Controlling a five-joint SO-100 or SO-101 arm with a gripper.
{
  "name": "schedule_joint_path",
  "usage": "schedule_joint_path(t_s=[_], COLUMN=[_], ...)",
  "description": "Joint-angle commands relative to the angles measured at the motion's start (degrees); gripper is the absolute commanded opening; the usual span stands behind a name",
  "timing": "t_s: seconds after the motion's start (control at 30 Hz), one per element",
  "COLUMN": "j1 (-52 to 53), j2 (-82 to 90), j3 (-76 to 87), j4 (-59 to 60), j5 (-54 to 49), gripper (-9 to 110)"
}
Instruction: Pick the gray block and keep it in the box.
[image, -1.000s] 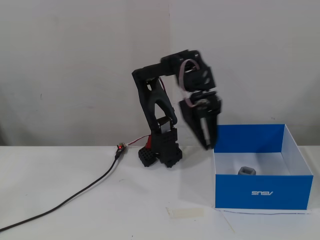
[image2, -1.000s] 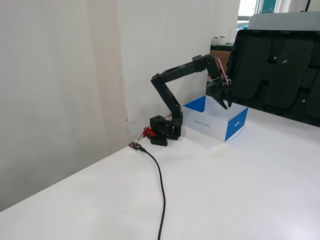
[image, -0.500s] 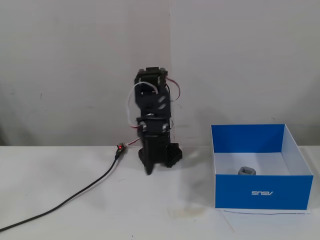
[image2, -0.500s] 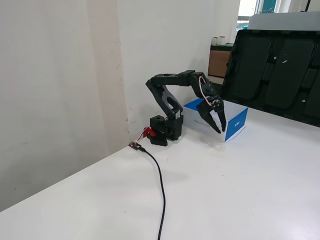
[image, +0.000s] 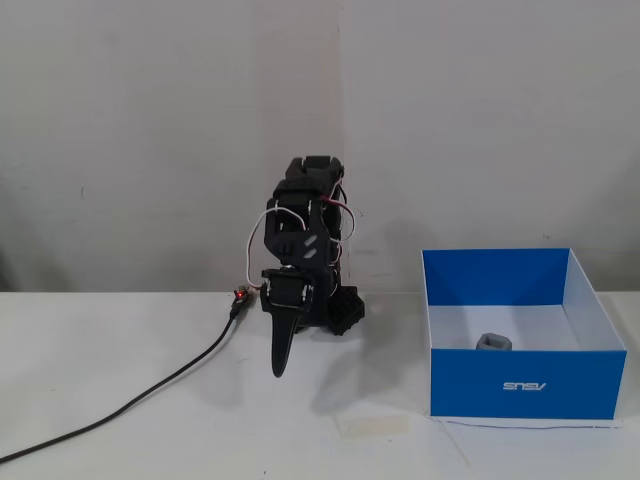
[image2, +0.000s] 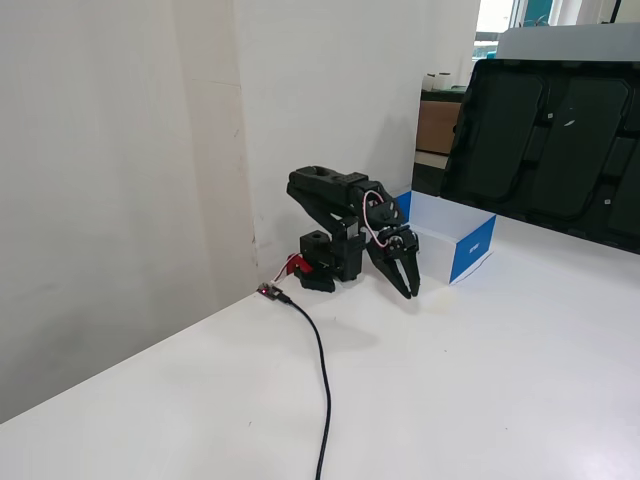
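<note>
- You have the block (image: 492, 342) inside the box (image: 520, 385), on its white floor, toward the front wall and a little left of centre in the fixed view that faces the box front.
- In the other fixed view you cannot see the block; the box (image2: 470, 248) shows only its blue wall and white rim, at about 2 o'clock from the arm base.
- The box sits on the worktop (image: 150, 430), open top up, logo on the front wall.
- Your arm (image: 305, 215) is folded low over its base, well apart from the box, at 9 o'clock from it in the front-facing view.
- The gripper (image: 279, 368) points down toward the worktop, tip above the surface, not touching it as far as you can tell.
- In the side view the gripper (image2: 409, 290) hangs at 4 o'clock from the base, and the fingers (image2: 402, 283) are shut, with no gap at the tips; nothing is between them.
- In the front-facing view the fingers overlap into one dark wedge; you cannot read the gap there.
- A pale tape strip (image: 372, 425) lies flat on the worktop, near the box's front-left corner, at 5 o'clock from the gripper.
- A black cable (image: 140, 400) runs from a small red-lit connector (image: 239, 295) beside the base out toward 8 o'clock; in the side view the cable (image2: 322, 380) runs toward 6 o'clock.
</note>
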Motion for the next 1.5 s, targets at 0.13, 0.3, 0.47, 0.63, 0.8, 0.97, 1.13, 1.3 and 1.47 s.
schedule_joint_path(t_s=[0.13,0.3,0.47,0.63,0.8,0.97,1.13,1.3,1.47], j1=[-0.70,0.09,0.09,0.79,2.20,3.25,3.34,2.64,3.25], j2=[9.14,10.72,17.23,30.06,34.28,37.00,37.35,38.06,38.06], j3=[4.66,5.80,9.84,12.74,13.54,15.12,15.21,15.38,15.38], j4=[1.93,2.90,4.31,10.02,12.66,13.80,13.80,14.06,14.06], j5=[1.32,2.55,2.55,2.55,2.55,2.55,2.64,2.64,2.64], gripper=[0,0,0,0,0,0,0,0,0])
